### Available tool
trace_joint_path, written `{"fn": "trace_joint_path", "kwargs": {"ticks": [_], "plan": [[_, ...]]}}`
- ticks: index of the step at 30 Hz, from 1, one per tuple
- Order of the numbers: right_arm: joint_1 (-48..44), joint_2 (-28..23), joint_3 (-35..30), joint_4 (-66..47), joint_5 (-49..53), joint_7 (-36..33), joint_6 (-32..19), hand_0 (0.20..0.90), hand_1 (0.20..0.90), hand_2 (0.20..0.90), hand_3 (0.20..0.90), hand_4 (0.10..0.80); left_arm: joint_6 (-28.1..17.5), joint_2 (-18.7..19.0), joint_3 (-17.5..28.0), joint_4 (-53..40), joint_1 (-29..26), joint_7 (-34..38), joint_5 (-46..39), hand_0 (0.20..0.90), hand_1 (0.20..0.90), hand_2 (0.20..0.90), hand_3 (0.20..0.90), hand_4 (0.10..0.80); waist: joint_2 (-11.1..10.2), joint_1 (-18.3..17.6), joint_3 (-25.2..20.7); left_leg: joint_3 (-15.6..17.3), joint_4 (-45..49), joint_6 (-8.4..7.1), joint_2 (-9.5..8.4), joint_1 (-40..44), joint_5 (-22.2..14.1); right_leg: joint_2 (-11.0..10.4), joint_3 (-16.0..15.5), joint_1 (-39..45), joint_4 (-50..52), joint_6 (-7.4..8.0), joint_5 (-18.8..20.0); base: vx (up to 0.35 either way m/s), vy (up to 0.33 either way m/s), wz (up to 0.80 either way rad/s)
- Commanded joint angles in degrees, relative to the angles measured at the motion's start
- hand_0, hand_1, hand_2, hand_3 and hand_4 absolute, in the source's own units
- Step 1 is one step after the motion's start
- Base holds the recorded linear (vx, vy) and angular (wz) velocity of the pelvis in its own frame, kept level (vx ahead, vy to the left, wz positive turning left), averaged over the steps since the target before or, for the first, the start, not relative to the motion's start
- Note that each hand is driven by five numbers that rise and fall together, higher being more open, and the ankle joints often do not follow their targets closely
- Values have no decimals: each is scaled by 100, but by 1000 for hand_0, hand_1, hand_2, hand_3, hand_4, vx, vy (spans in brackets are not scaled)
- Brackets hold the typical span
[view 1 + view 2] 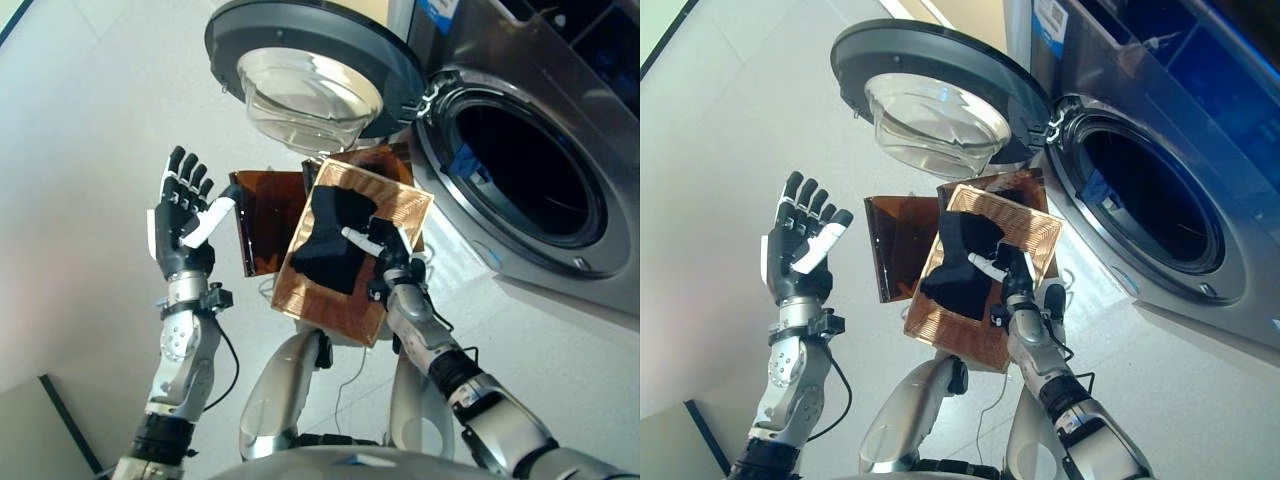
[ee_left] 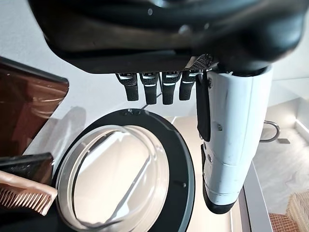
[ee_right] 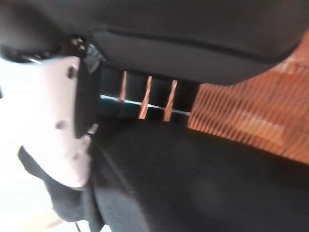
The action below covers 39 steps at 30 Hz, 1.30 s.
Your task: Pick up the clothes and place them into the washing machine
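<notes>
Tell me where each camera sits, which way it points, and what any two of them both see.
Left eye: on the head, looking down at the washing machine, its open door, both hands.
Right eye: beside it, same scene.
Left wrist: along the open left hand toward the door.
Right wrist: along the right hand, shut on the dark cloth over a ribbed copper basket.
Shared: left wrist and eyes see the door.

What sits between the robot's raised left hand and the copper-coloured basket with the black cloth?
A dark brown translucent panel, seen in both eye views, between left hand and basket.
</notes>
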Motion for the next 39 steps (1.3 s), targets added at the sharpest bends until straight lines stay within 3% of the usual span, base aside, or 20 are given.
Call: {"fn": "trace_joint_path", "kwargs": {"ticks": [1,11,21,31,39], "plan": [[163,539,-192,-946,796,464,-879,200,200,200,200,300,-421,187,297,-511,145,-26,-16,900,900,900,900,800,113,35,-644,-125,95,-417,-74,-263,-327,-54,76,-195,19,-125,-284,0,0,0],[292,669,-949,-1432,1903,649,-1418,200,200,200,200,300,-415,105,315,-485,220,-43,-71,900,900,900,900,800,178,-22,-704,-125,82,-424,-84,-260,-335,-59,79,-188,3,-129,-304,0,0,0],[-388,656,-2037,-1252,2377,287,-1976,200,200,200,200,300,-442,73,326,-521,379,-141,-199,900,900,900,900,800,307,25,-817,-120,56,-409,-101,-258,-369,-47,139,-217,13,-131,-358,4,5,-2],[-1100,247,-2830,-751,2399,-186,-2284,200,200,200,200,300,-483,121,316,-546,462,-236,-302,900,900,900,900,800,475,85,-958,-124,38,-402,-149,-246,-393,-52,208,-208,-19,-128,-395,0,0,0],[-1781,-406,-3296,11,2365,-550,-2311,200,200,200,200,300,-547,172,260,-613,500,-375,-409,900,900,900,900,800,611,160,-1061,-107,6,-417,-169,-280,-361,-52,236,-237,-63,-122,-368,0,1,-1]]}}
